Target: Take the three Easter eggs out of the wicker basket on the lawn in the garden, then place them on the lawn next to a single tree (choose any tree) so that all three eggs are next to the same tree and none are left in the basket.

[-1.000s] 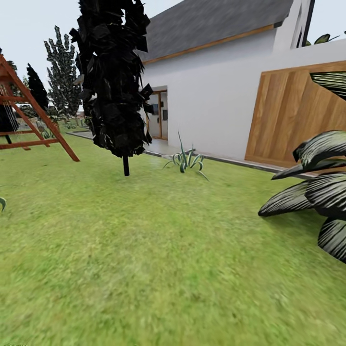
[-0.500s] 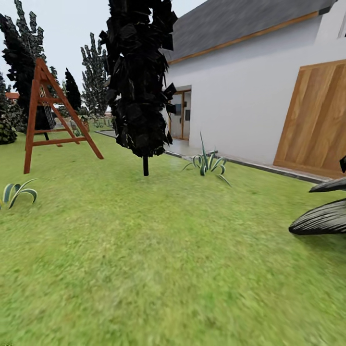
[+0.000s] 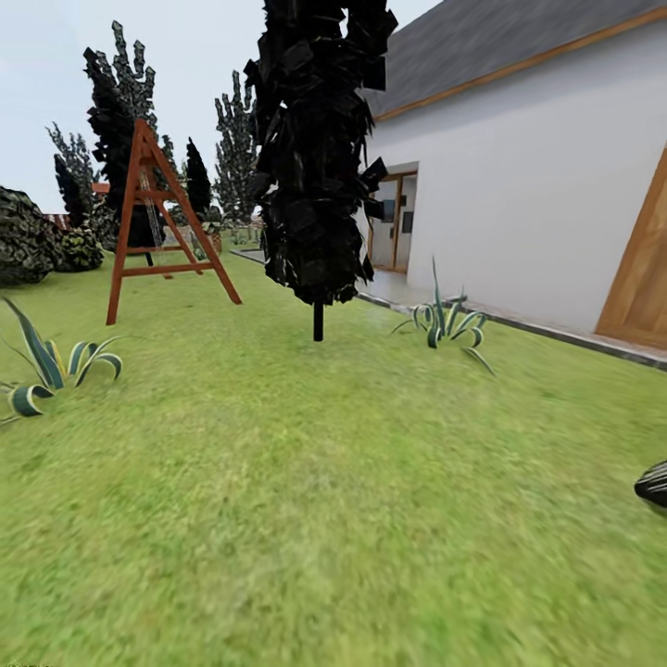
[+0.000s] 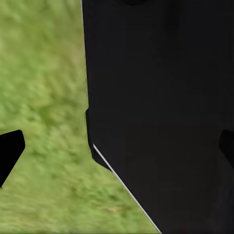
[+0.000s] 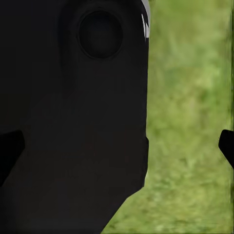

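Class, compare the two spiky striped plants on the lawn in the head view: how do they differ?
The left spiky plant stands out on the open lawn near the picture's edge; the right spiky plant grows beside the paved strip along the house. The left one looks larger and nearer, the right one smaller. Both have green, pale-edged, arching pointed leaves.

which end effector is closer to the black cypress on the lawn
Cannot tell. The black cypress stands well ahead, about centred in the head view. The left end effector and right end effector each hang over the lawn beside the robot's dark body, far from it.
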Robot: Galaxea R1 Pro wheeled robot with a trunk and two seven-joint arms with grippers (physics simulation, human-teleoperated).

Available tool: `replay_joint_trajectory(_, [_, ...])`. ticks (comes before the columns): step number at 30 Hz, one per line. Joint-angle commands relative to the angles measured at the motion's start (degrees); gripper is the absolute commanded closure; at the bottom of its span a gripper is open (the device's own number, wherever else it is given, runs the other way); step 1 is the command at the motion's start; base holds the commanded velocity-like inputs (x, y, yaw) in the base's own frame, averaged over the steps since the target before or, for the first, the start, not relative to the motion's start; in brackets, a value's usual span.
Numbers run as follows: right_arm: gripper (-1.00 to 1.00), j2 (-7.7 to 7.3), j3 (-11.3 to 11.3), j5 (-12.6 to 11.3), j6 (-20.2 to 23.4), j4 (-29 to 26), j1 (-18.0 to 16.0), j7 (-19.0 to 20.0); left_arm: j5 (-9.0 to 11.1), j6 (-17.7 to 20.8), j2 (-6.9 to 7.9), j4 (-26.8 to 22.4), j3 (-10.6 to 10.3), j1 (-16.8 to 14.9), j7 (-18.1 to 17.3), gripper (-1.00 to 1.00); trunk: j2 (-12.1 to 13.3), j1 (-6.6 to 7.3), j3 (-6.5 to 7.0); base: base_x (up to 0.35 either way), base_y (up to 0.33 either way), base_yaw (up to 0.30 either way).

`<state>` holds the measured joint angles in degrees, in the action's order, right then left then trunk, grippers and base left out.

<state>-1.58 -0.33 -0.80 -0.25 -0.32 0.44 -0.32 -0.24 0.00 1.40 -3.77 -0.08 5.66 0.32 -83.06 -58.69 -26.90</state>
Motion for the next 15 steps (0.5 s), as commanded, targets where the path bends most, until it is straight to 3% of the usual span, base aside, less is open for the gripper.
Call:
replay_joint_trajectory(1, [-1.0, 0.0, -0.02, -0.08, -0.02, -0.03, 0.01, -0.03, -0.03, -0.01, 0.0, -0.1, -0.01, 0.04, 0.03, -1.0, -0.01, -0.04, -0.03, 0.328, -0.109, 0.291])
replay_joint_trajectory(15, [-1.0, 0.0, -0.02, -0.05, -0.01, -0.03, 0.01, -0.03, -0.03, -0.01, 0.0, -0.1, -0.01, 0.02, 0.03, -1.0, -0.01, -0.04, -0.03, 0.328, -0.109, 0.291])
